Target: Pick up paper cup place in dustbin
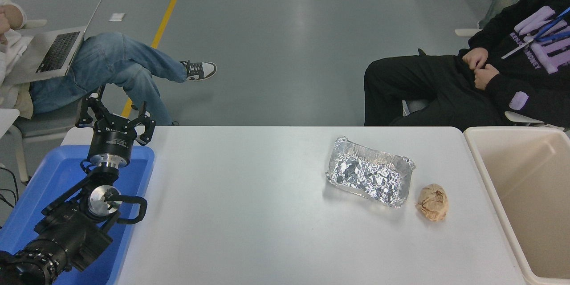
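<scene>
The beige dustbin stands against the table's right end, and the part of its inside that shows holds nothing. The paper cup is out of view. My right arm and gripper are out of view too. My left gripper is parked at the lower left over the blue tray, with its fingers spread open and empty.
A foil tray and a crumpled brown paper ball lie on the white table near the bin. One person with a laptop sits at the far left, another in black at the far right.
</scene>
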`<action>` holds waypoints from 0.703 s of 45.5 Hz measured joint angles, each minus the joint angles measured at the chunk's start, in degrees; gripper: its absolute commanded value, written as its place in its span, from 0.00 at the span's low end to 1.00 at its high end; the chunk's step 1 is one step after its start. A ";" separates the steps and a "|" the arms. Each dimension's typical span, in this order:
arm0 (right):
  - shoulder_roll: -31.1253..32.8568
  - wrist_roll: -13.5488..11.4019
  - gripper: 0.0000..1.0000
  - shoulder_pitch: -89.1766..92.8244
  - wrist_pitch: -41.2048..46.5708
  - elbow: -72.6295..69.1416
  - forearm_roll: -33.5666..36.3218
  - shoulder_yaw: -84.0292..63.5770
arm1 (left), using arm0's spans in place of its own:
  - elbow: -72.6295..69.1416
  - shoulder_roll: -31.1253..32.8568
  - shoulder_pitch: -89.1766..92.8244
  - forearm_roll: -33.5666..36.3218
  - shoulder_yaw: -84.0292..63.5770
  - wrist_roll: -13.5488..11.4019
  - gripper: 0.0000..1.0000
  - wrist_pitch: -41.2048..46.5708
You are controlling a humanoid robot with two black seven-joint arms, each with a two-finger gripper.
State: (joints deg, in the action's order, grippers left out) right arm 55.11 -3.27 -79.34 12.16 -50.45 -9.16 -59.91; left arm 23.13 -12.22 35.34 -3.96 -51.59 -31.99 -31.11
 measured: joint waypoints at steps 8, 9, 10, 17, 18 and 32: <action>-4.53 0.11 0.00 12.50 -1.22 10.78 -0.09 9.75 | 0.01 0.01 0.01 -0.04 0.00 0.00 0.99 0.00; -5.13 0.11 0.00 13.49 -1.27 11.85 -0.09 10.44 | 0.01 0.01 0.01 -0.04 0.00 0.00 0.99 0.00; -5.68 0.13 0.00 14.45 -1.31 12.82 -0.09 11.12 | 0.01 0.01 0.01 -0.06 0.00 0.00 0.99 0.00; -9.83 0.17 0.00 21.24 -1.77 20.58 -0.22 17.11 | 0.02 0.01 0.02 -0.07 0.00 0.00 0.99 0.00; -10.56 0.15 0.00 22.36 -1.83 21.94 -0.27 18.21 | 0.02 0.01 0.02 -0.06 0.00 0.00 0.99 0.00; -16.61 0.17 0.00 30.06 -2.17 32.60 -0.66 24.47 | 0.05 0.00 0.06 -0.08 -0.05 0.00 0.99 0.00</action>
State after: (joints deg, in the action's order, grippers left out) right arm 38.50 -3.10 -49.28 9.99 -17.85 -9.82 -35.44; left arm 23.18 -12.21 35.40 -4.05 -51.64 -31.99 -31.11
